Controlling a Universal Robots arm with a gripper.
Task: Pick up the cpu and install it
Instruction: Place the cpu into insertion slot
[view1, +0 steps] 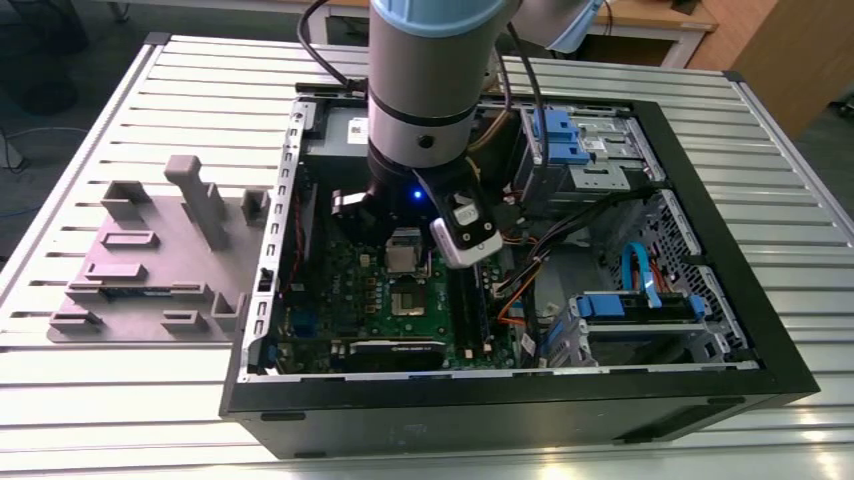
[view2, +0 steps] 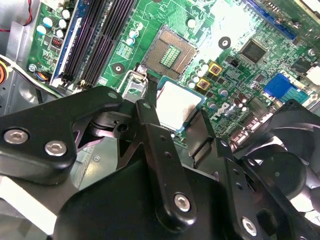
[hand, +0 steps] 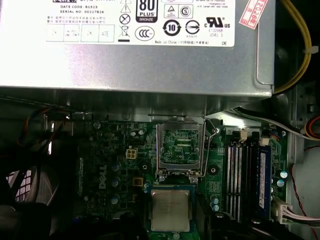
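**One cpu gripped, one socket bare**

Closed to the chip's width: gripper (view2: 176, 107), with two black fingers (view2: 152, 130) pressing opposite edges of the single cpu (view2: 181, 102). Held between the jaws, silvery top up, above the one green board (view2: 280, 62). Just beyond the fingertips, one open socket (view2: 170, 52), contacts exposed, apart from the chip. Beside the jaws, one bank of dark memory slots (view2: 92, 40). Past the socket in the first wrist view, one grey box (hand: 135, 65) bearing a white label.

Silvery cpu (view2: 179, 104), green circuit board (view2: 210, 25)
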